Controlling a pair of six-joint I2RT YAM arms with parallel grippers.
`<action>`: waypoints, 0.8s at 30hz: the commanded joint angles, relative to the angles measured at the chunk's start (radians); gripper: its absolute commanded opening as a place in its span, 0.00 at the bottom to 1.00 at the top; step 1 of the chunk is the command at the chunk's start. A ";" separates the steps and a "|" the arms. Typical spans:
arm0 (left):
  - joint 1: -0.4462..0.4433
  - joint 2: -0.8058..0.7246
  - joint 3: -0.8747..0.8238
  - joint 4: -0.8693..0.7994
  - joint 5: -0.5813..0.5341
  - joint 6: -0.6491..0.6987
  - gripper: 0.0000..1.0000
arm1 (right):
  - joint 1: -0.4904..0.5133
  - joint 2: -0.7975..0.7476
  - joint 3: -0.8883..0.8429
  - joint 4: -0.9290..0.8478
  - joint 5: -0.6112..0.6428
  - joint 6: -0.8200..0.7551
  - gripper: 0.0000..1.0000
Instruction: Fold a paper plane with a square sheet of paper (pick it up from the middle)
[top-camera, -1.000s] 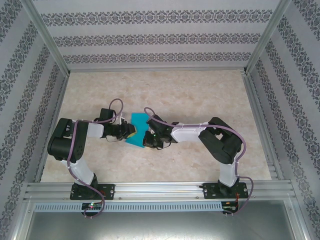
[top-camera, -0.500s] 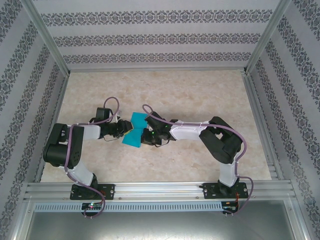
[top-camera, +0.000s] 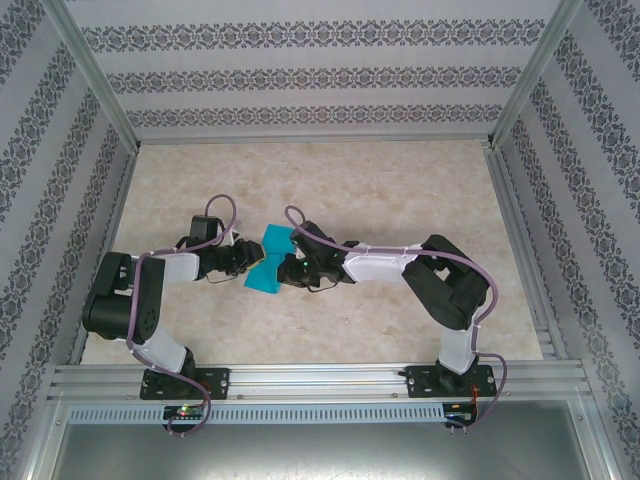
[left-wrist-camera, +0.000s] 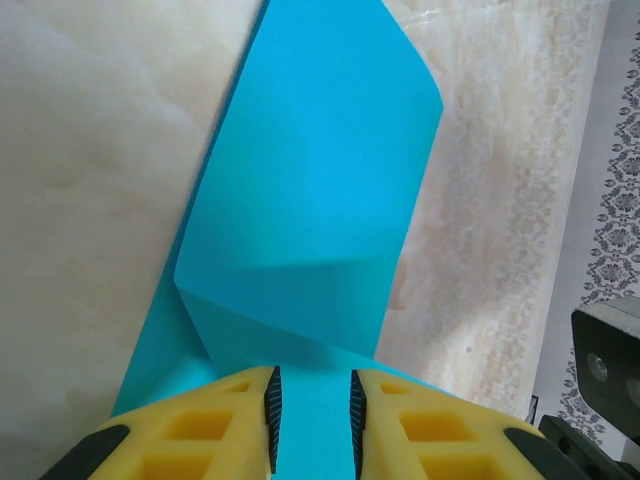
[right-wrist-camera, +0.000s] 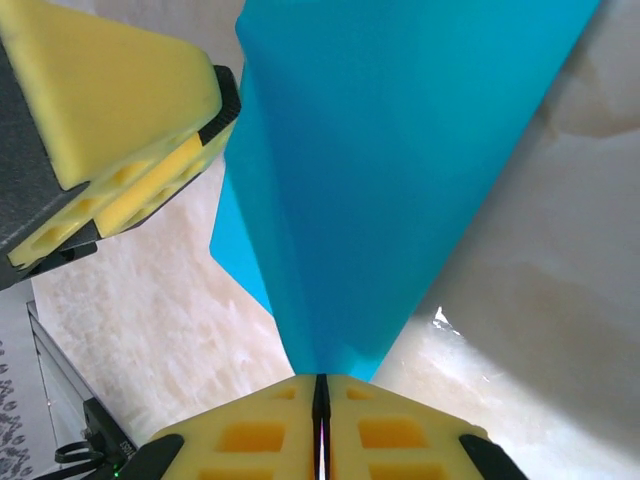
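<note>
Sharing one square sheet of paper, my two grippers: right gripper clamped on it, left gripper parted.

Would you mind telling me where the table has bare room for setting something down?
The far half of the table, up to the back wall, is bare, as is the near middle strip along the mounting rail. It is crowded in the middle, where the left gripper and right gripper meet at the teal paper.

From above, the left gripper and right gripper hide the left and right edges of the square sheet of paper.
</note>
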 joint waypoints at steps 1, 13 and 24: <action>0.003 -0.032 -0.011 0.002 -0.013 -0.009 0.28 | 0.007 -0.052 -0.025 0.032 0.056 -0.016 0.11; -0.011 -0.031 -0.019 0.009 -0.019 -0.019 0.25 | 0.048 0.006 0.010 0.061 0.034 -0.035 0.10; -0.026 0.011 -0.004 0.027 -0.004 -0.025 0.23 | 0.039 0.101 0.028 0.107 -0.004 -0.014 0.09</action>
